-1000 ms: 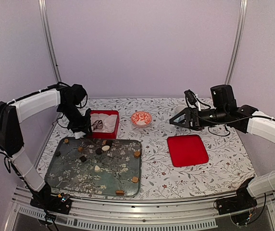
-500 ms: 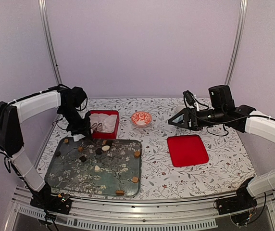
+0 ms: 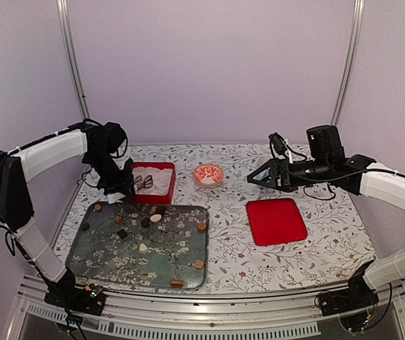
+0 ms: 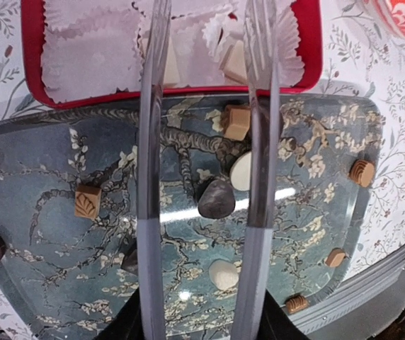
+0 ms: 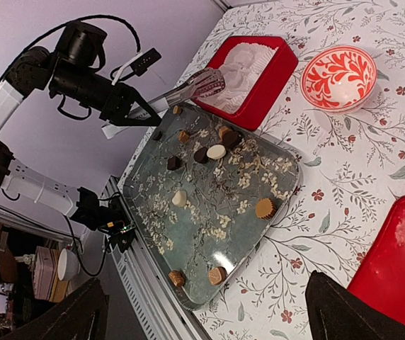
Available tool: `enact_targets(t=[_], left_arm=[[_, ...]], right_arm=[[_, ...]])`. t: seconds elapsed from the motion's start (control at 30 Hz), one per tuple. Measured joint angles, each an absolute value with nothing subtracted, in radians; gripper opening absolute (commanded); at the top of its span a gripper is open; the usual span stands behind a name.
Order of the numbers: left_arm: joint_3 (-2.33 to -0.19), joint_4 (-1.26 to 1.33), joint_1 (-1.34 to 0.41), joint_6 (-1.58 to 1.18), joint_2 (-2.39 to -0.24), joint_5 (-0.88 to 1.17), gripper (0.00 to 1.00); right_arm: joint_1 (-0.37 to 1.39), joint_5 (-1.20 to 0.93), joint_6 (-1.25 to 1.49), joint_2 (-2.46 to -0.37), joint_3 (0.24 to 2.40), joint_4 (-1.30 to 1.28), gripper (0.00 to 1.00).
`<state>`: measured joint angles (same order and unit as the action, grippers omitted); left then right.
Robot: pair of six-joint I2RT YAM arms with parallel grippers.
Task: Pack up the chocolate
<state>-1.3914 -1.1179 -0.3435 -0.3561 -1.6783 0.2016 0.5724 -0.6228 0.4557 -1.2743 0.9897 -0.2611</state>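
Packing barely begun: small brown and cream chocolate pieces (image 4: 216, 198) mostly on dark floral glass tray (image 3: 103, 258); red paper-lined box (image 3: 164, 168) nearly unfilled; left jaws holding empty tongs; right jaws open, empty.

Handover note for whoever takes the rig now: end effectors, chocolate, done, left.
Left end effector: holding empty tongs over the tray's far edge by the red box.
Right end effector: in the air above the red lid; open, empty.
Chocolate: pieces scattered on the tray, at least one in the box's paper cups.
Left: remaining pieces to pack, lid off.
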Motion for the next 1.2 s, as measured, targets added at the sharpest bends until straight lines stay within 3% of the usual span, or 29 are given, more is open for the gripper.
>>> enact_targets(t=[0.4, 0.73, 1.2], left_arm=[[-1.412, -1.137, -0.368, -0.359, -1.479, 0.222, 0.38], [-1.179, -1.170, -0.511, -0.433, -1.343, 0.248, 0.39], [-1.087, -1.099, -0.519, -0.432, -1.436, 0.244, 0.39]], right_arm=[[0.573, -0.636, 0.451, -1.274, 0.990, -0.261, 0.99], [0.572, -0.655, 0.448, -1.255, 0.990, -0.260, 0.99], [0.573, -0.664, 0.449, -1.218, 0.973, -0.247, 0.99]])
